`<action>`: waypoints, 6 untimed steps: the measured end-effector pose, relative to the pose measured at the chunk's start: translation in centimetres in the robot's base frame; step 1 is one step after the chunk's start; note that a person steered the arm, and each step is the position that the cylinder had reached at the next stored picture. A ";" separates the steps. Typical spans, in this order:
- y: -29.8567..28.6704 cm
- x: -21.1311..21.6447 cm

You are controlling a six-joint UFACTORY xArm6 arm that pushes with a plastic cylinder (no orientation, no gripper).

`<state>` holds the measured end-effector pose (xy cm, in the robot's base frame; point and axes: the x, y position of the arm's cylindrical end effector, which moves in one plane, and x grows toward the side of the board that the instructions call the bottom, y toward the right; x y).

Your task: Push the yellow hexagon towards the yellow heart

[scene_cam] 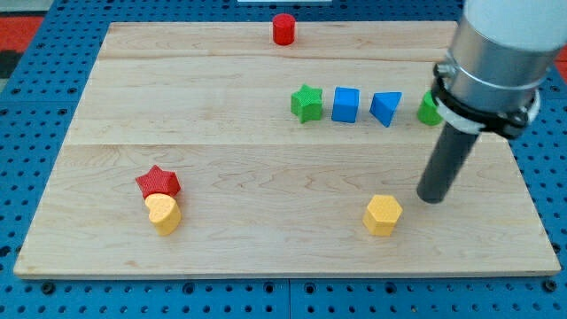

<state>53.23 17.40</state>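
Note:
The yellow hexagon (382,214) lies on the wooden board (230,168) at the lower right. The yellow heart (164,213) lies at the lower left, touching the red star (158,182) just above it. My tip (431,198) rests on the board just to the right of the hexagon and slightly above it, with a small gap between them. The arm's grey body comes down from the view's top right.
A row lies across the upper right: a green star (306,103), a blue cube (345,105), a blue triangular block (385,109) and a green block (429,109) partly hidden by the arm. A red cylinder (283,29) stands at the top edge.

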 end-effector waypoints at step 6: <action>-24.9 6.8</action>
<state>60.03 -7.48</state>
